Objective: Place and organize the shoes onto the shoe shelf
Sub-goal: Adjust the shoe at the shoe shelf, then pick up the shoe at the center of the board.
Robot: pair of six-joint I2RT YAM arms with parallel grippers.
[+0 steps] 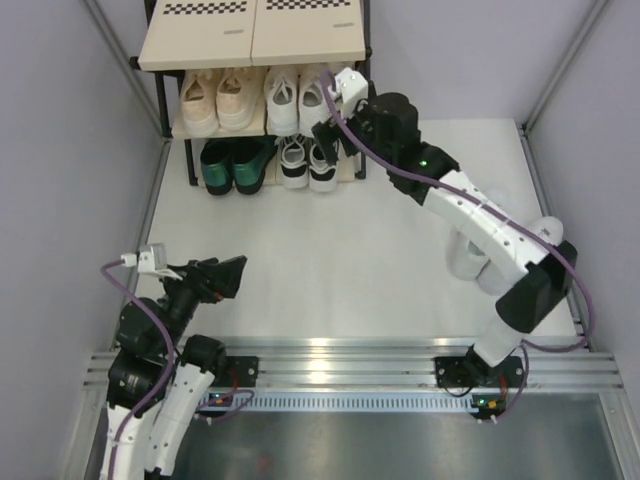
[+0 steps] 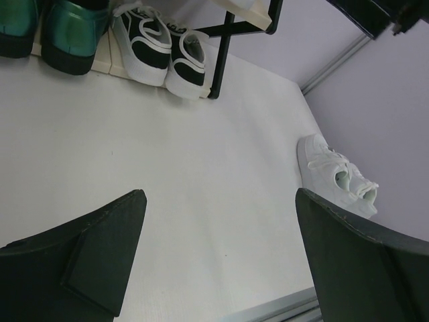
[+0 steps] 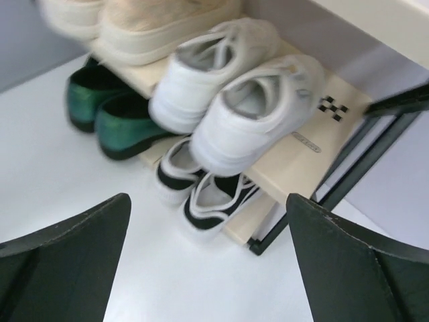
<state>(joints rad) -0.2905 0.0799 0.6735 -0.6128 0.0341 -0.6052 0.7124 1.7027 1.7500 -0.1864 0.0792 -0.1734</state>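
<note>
Right gripper (image 1: 333, 140) sits at the shelf front, level with the middle board (image 3: 301, 157); jaws apart, nothing held. Left gripper (image 1: 222, 275) is well above the table near its own base, jaws wide, also bare.

Shoe shelf (image 1: 250, 45): beige sneakers (image 1: 218, 95) and white sneakers (image 3: 234, 100) on the middle board, dark green shoes (image 1: 232, 165) and black-and-white sneakers (image 3: 201, 194) below. Last white pair (image 2: 338, 176) is on the table (image 1: 330, 260) by the right wall (image 2: 389, 100), tucked beside the right arm (image 1: 480, 215).

Watch for:
- The nearer white sneaker overhangs the board's front edge. Brush it when you pull the right wrist away and it likely tips onto the black-and-white sneakers
- Swing the right elbow back carelessly and you may shove the white pair into the wall
- That pair lies close to the arm's base; a cramped reach risks a weak pinch and a drop
</note>
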